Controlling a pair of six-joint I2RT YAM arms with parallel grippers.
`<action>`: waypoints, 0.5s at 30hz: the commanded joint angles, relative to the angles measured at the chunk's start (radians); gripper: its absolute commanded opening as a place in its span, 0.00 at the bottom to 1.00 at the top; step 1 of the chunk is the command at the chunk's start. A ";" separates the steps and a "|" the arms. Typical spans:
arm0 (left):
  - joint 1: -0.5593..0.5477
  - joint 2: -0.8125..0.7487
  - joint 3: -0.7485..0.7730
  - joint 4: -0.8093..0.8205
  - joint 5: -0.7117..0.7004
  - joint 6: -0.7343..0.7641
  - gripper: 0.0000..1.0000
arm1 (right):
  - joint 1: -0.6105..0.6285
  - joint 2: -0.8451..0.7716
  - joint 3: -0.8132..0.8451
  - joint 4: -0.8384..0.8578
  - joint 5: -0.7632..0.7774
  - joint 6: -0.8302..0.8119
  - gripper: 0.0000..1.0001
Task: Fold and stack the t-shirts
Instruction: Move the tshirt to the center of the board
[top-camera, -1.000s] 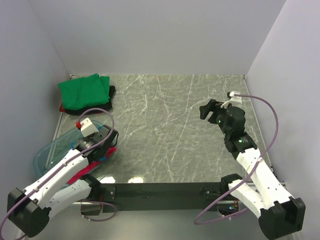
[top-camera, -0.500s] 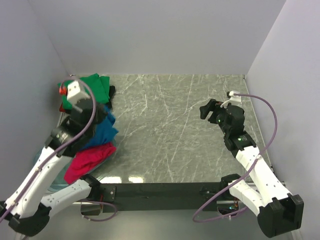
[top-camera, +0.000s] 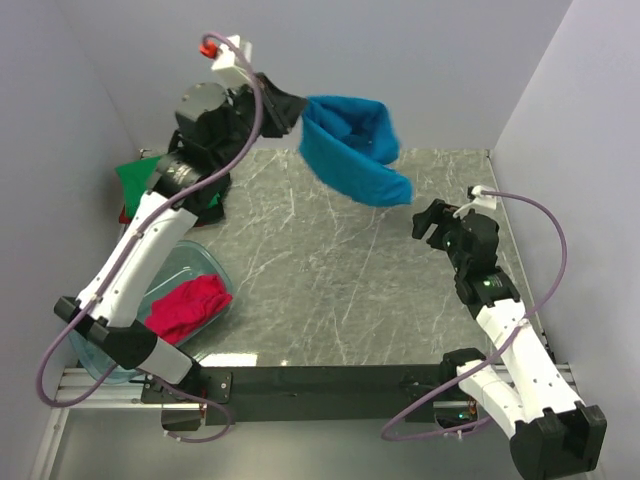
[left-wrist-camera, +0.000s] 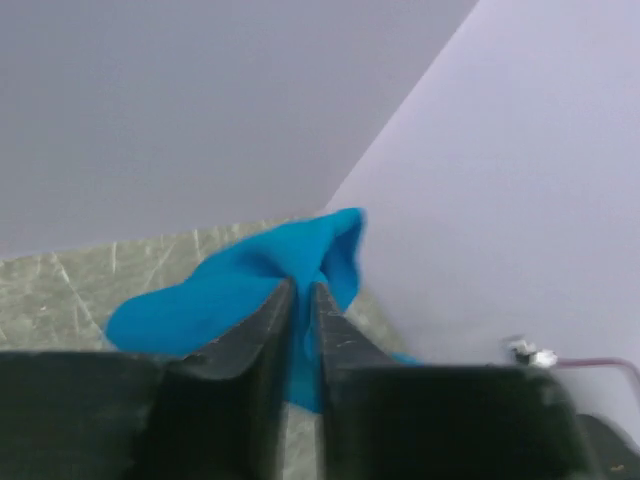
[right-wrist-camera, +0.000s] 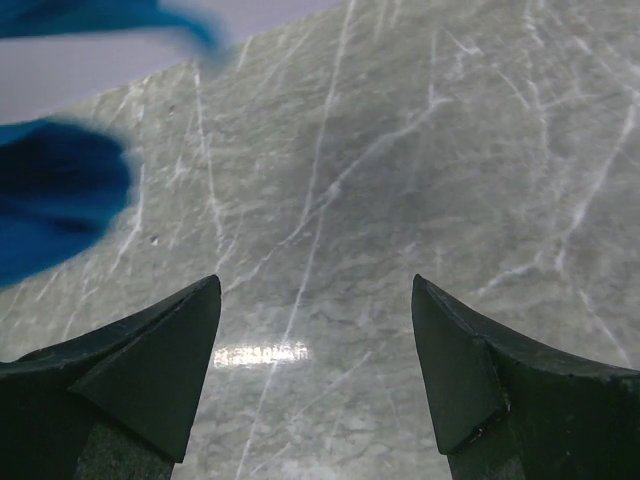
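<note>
Blue t-shirt (top-camera: 355, 150): aloft over far edge of worktop (top-camera: 330, 270), pinched in narrow left hand (top-camera: 292, 108), stretched rightward; free end nearest wide, empty right hand (top-camera: 425, 222).

The left arm (top-camera: 150, 250) stretches up from its base, high over the far left of the surface (top-camera: 330, 260). The left gripper (top-camera: 290, 108) points right, jaws almost together on an end of the blue t-shirt (top-camera: 355, 150). The right arm (top-camera: 510, 330) is bent over the surface's right side. The right gripper (top-camera: 428, 222) is held well above the surface, jaws wide apart and bare.
</note>
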 joint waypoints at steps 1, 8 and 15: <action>-0.002 -0.012 -0.179 0.098 0.039 -0.042 0.46 | -0.012 -0.040 0.006 -0.036 0.066 0.000 0.83; 0.001 -0.066 -0.593 0.117 -0.323 -0.133 0.88 | -0.013 -0.056 0.000 -0.042 0.081 -0.001 0.83; -0.130 0.029 -0.687 0.223 -0.315 -0.064 0.87 | -0.013 0.082 0.018 -0.025 0.058 0.022 0.82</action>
